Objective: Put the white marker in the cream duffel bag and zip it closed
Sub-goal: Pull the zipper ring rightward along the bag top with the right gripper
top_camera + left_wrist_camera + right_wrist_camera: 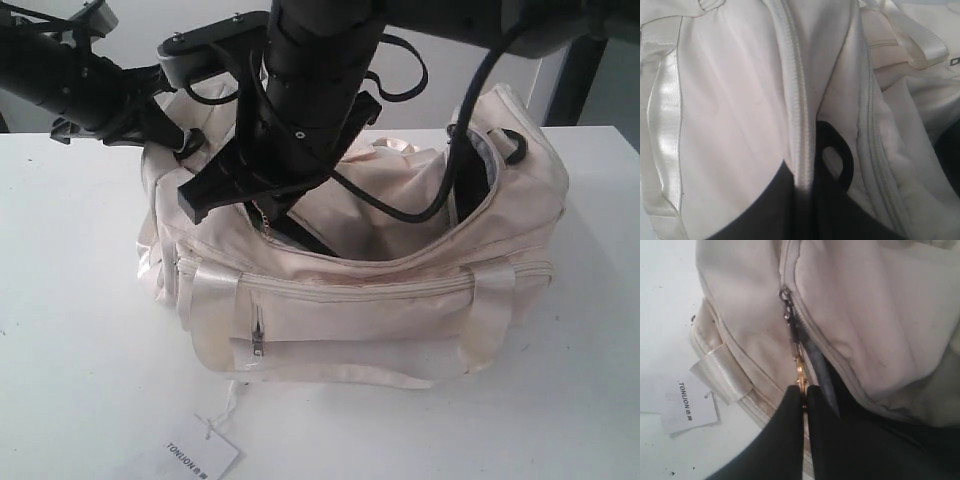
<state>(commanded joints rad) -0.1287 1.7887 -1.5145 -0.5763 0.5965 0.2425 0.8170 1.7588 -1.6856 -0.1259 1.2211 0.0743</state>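
Right gripper (804, 392), pinched on gold zipper pull (800, 372): I'd draw steadily rightward along cream duffel bag (400, 320); left gripper (802, 192) clamps its fabric.

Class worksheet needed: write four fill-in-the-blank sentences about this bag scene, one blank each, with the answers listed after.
1. The cream duffel bag stands on a ____ table.
2. The bag's top zipper is ____, so the dark inside shows.
3. The right gripper is shut on the ____-coloured zipper pull.
4. The paper tag lying in front of the bag reads ____.

Missing words: white; open; gold; TONLION
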